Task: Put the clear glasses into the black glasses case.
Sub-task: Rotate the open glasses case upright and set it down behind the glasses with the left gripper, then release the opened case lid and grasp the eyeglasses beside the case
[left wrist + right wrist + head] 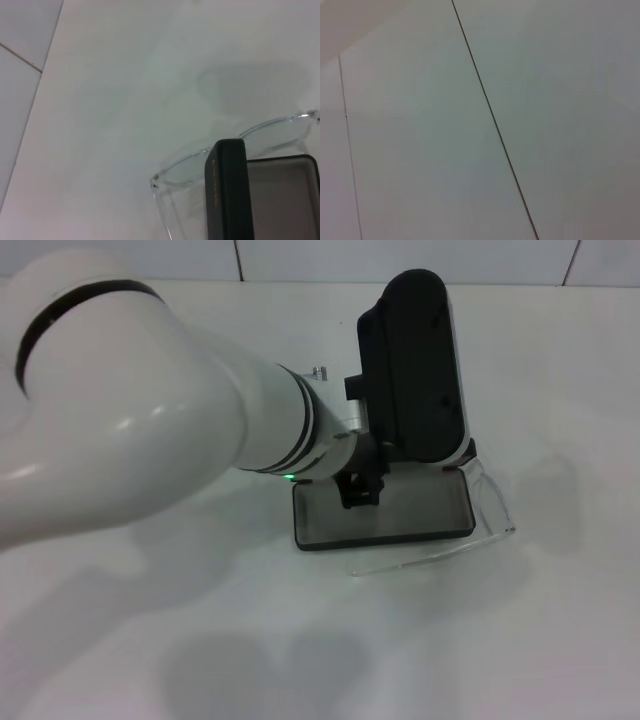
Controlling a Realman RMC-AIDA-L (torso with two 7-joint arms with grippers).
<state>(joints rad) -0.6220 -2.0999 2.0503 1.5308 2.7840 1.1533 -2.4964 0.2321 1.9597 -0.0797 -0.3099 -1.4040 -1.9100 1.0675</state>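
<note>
The black glasses case [400, 512] lies open on the white table, its grey lining facing up. My left gripper [362, 488] hangs over the case's left part, below a large black wrist housing [415, 370] that hides the case's far side. The clear glasses [495, 505] lie on the table around the case, outside it: their lens front is past its right end and one clear arm runs along its front edge. In the left wrist view the clear glasses [240, 145] show their lens front just beyond the black glasses case [227, 195], whose black edge stands upright. My right gripper is out of view.
The white table [200, 640] stretches all round the case, with my left arm [150, 430] reaching across its left half. The right wrist view shows only a pale panelled surface [480, 120] with dark seams.
</note>
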